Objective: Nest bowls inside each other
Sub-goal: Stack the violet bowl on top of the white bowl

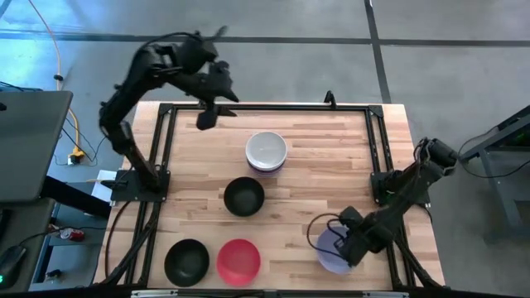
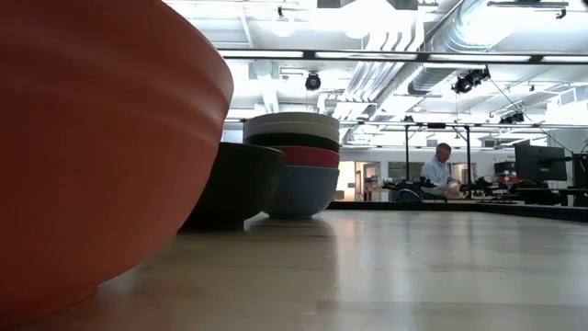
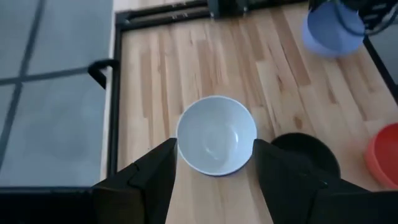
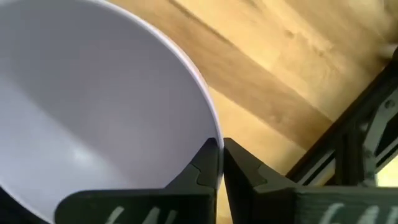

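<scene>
Lavender bowl in R gripper

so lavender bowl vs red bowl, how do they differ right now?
The lavender bowl sits at the table's right side with the right gripper pinching its rim; the red bowl stands free, untouched, beside a black bowl. They differ in colour. Both are upright, empty, similar in size and not yet nested.

The red bowl is cut off by the low view's edge, and the stack half hides behind a black bowl.
</scene>
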You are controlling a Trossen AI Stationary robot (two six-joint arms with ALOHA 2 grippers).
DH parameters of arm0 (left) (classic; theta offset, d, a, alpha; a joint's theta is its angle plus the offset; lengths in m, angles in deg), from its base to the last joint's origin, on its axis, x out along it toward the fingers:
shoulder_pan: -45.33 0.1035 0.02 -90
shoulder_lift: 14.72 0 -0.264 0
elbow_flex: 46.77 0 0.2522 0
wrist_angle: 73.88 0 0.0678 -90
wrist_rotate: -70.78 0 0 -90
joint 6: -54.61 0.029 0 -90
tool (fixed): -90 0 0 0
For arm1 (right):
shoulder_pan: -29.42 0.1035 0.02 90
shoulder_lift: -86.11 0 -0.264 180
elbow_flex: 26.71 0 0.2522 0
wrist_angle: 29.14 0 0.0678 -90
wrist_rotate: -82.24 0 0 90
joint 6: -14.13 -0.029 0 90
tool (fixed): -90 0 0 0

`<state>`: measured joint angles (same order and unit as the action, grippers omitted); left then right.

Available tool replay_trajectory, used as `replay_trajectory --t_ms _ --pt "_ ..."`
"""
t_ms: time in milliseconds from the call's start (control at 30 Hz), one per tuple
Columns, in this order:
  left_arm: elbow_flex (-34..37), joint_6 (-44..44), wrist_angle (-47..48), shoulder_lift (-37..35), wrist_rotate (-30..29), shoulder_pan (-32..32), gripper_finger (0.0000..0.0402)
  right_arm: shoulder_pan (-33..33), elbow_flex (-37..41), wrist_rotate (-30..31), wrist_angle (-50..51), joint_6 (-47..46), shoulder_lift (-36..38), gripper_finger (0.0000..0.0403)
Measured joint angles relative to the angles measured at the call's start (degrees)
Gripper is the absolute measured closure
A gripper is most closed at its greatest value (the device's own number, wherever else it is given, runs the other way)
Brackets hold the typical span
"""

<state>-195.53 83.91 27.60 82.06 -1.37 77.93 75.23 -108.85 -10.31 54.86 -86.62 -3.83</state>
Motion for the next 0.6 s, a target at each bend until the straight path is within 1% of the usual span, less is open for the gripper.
replay_trajectory --t_ms 233,333,467,600 --pt "0.15 -0.22 0.19 -5.92 0.22 0.76 0.0204 -5.82 0.00 0.42 0.93 5.92 3.41 0.0403" --pt "1.95 -0.17 -0.06 -9.09 0.21 0.76 0.0204 -8.39 0.00 1.92 0.89 8.28 5.18 0.0403" --pt "7.01 0.05 -1.19 -14.12 0.20 0.76 0.0204 -12.35 0.00 4.13 0.69 12.11 7.88 0.0403" --pt "14.26 0.91 -3.76 -19.75 0.22 1.61 0.0204 -16.69 0.00 4.31 0.59 17.10 10.25 0.0403"
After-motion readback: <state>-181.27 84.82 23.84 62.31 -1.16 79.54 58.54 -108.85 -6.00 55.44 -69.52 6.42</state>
